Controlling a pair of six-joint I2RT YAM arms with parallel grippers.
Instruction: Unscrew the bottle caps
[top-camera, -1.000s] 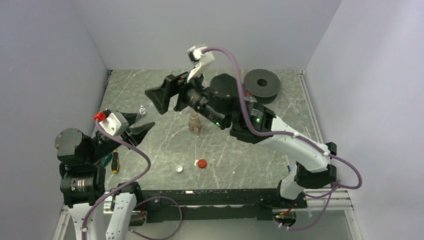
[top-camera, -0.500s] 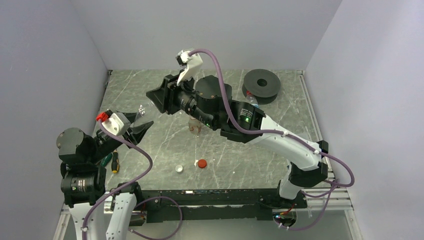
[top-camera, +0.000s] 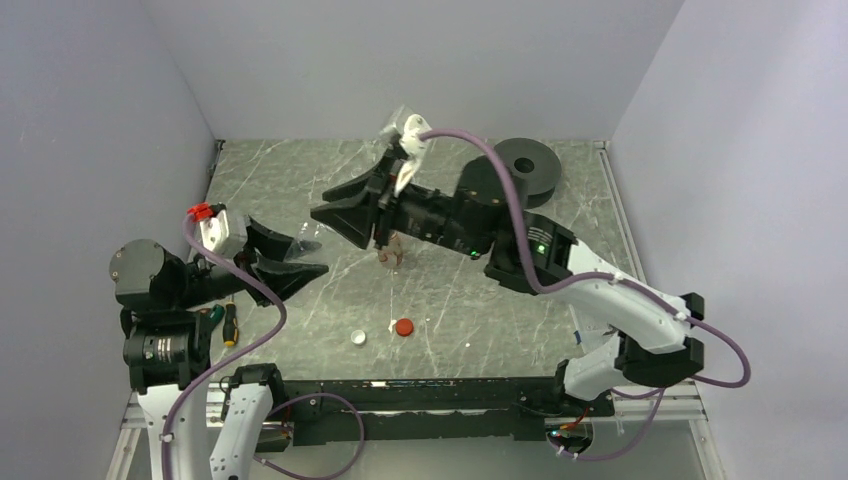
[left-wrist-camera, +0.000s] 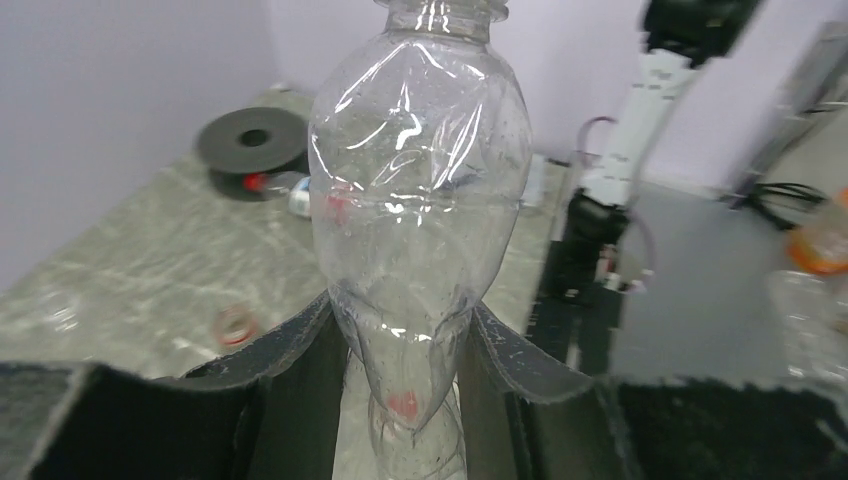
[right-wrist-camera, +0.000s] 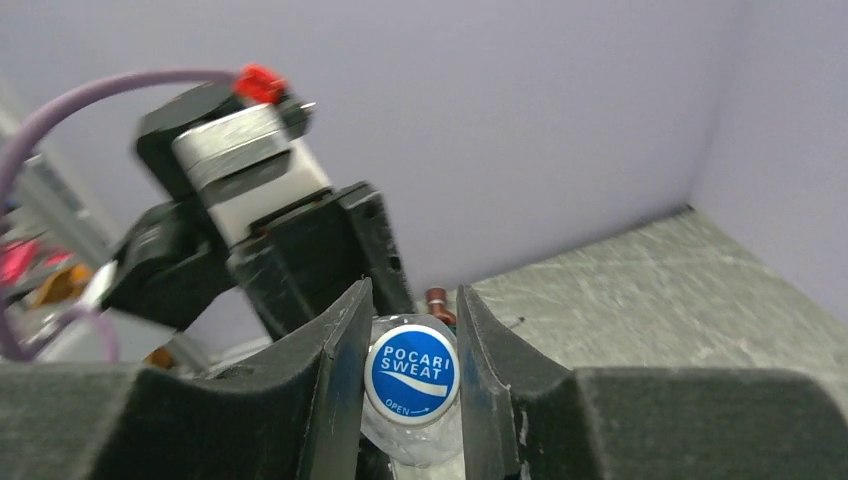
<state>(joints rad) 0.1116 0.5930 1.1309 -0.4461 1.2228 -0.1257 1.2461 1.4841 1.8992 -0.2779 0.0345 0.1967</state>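
My left gripper (top-camera: 308, 257) is shut on the lower body of a plain clear bottle (left-wrist-camera: 415, 200), held above the table. The bottle's neck points toward my right gripper (top-camera: 326, 218). In the right wrist view that gripper (right-wrist-camera: 412, 375) is shut on the bottle cap (right-wrist-camera: 412, 371), a white cap with a blue printed top, with both fingers touching its sides. A loose red cap (top-camera: 403, 326) and a loose white cap (top-camera: 358, 338) lie on the table near the front. A bottle with a reddish label (top-camera: 390, 250) stands upright mid-table, partly hidden behind my right arm.
A big black spool disc (top-camera: 528, 160) lies at the back right, with another small bottle with a red cap (left-wrist-camera: 262, 182) beside it. A screwdriver (top-camera: 230, 322) lies by the left arm's base. Grey walls close in the table on three sides.
My right gripper swung toward the left arm and went from open to shut on the held bottle's cap. My left gripper tilted the bottle toward it.
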